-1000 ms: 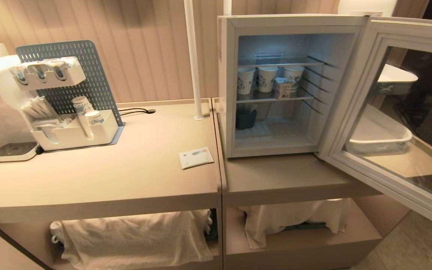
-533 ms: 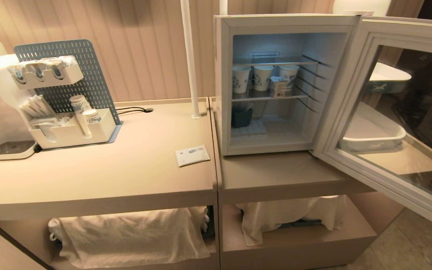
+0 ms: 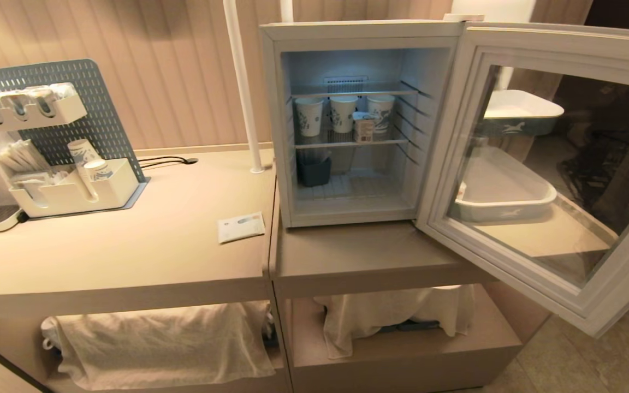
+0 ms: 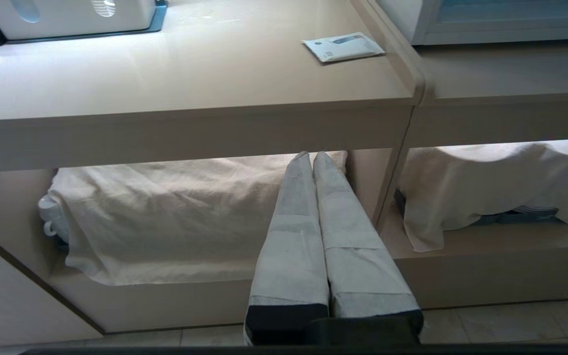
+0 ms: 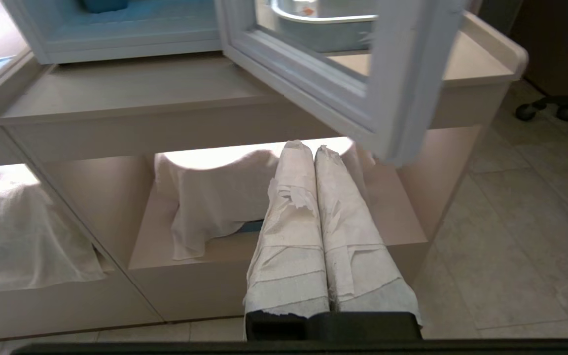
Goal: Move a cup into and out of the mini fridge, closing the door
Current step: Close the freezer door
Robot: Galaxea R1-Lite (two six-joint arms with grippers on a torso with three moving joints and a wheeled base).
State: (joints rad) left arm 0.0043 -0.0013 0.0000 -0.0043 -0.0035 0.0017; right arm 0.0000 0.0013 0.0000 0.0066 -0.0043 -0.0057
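The mini fridge (image 3: 276,136) stands on the right counter with its glass door (image 3: 533,43) swung wide open to the right. On its wire shelf the small squat cup (image 3: 364,130) sits in front of tall paper cups. Neither arm appears in the head view. My left gripper (image 4: 311,157) hangs low in front of the left counter's lower shelf, its tape-wrapped fingers pressed together and empty. My right gripper (image 5: 313,147) is shut and empty too, low in front of the right counter, under the edge of the open door (image 5: 402,98).
Three tall paper cups (image 3: 310,117) line the shelf, and a dark container (image 3: 313,170) sits below them. A cup organiser (image 3: 69,191), a white packet (image 3: 241,226) and a white pole (image 3: 241,87) are on the left counter. Trays (image 3: 503,202) lie behind the door, cloths (image 3: 161,344) on lower shelves.
The whole head view has slid to the left, so the camera has moved; the fridge now sits nearer the picture's middle. The cups, the door and the counter items keep their places.
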